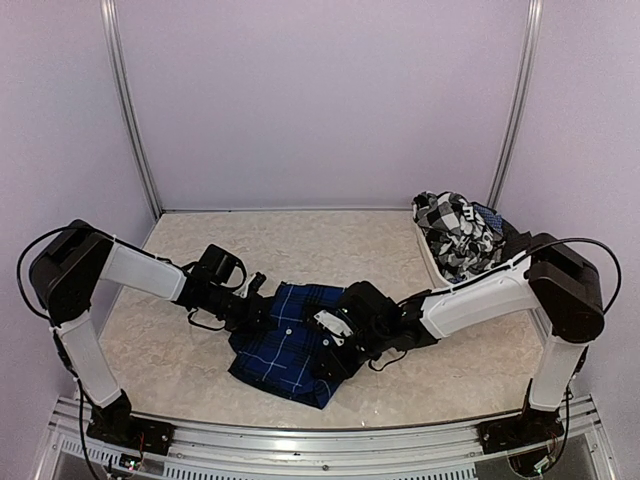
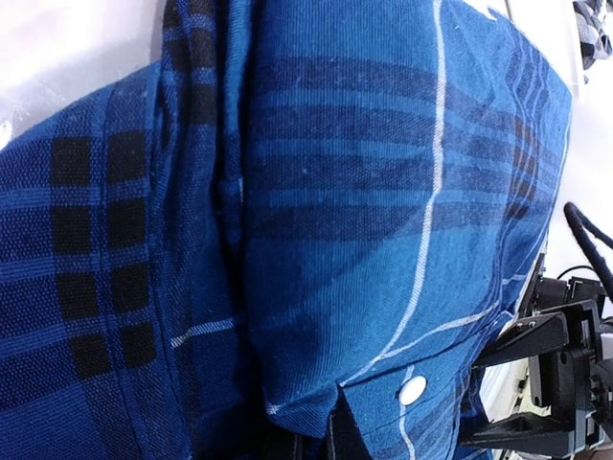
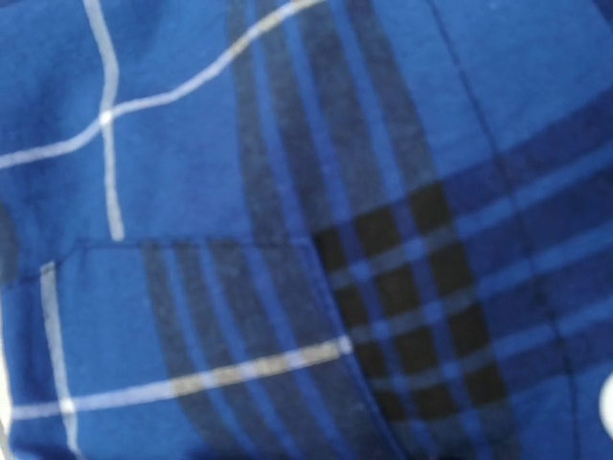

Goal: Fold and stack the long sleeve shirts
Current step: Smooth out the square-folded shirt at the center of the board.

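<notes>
We saw the left gripper (image 1: 255,302) and right gripper (image 1: 335,355) on the royal blue plaid cloth shirt (image 1: 285,345), the left one's hold impossible to tell, the right one part open; uneven pulling could bunch it.

It was a robotics lab cell: plain pale walls (image 1: 330,100), aluminium posts (image 1: 130,110), a marble-patterned tabletop (image 1: 330,240) and a mounting rail (image 1: 330,440).

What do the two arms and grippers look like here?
Both the left arm and right arm have white links between bulky black joints, with thin black cables looping by the shoulders. The left gripper and right gripper are black; the right one carries a white patch.
</notes>
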